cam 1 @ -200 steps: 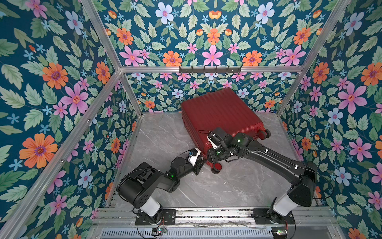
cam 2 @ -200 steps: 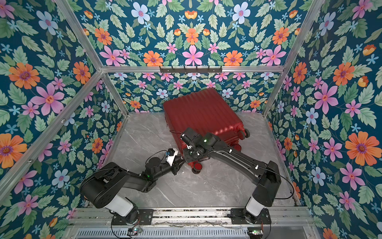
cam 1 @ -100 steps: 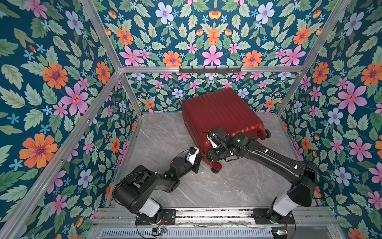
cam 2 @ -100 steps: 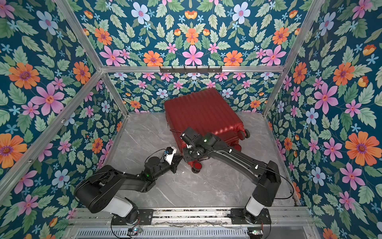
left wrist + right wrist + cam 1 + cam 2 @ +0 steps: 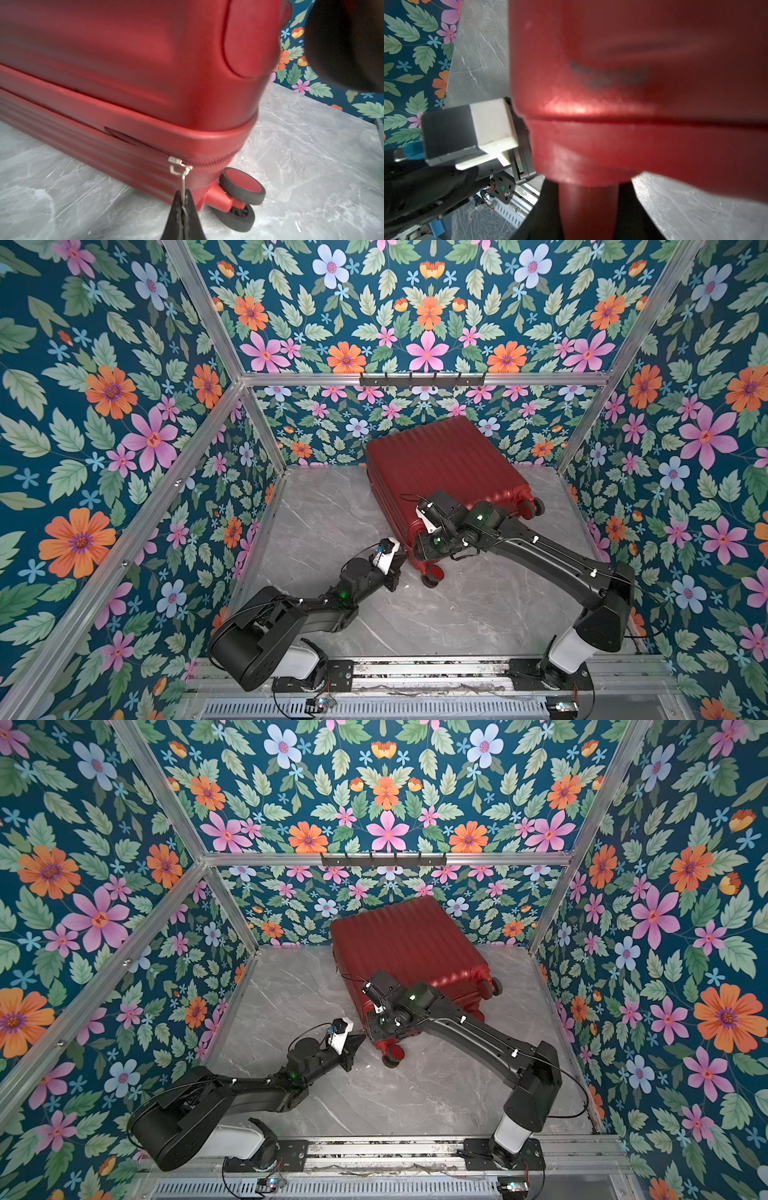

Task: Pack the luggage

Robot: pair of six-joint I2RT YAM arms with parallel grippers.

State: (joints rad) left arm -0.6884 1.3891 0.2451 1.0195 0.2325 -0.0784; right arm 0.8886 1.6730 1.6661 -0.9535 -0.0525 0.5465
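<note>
Luggage (image 5: 440,464) lying flat, long axis diagonal — wheels (image 5: 434,572) at near-right end

Both top views: bright, even overhead light, sharp all over; only soft, faint shadows under the arms on the worktop (image 5: 478,614). Mild sheen on the suitcase (image 5: 436,460) ribs. Left wrist view: well lit, zipper pull (image 5: 178,165) and wheel (image 5: 243,185) crisp, near shell soft and smeared, dark defocused blob (image 5: 349,41) close to the lens. Right wrist view: dimmer, shell badly out of focus, one white glare patch on its curve, right fingers (image 5: 544,218) just black silhouettes.
</note>
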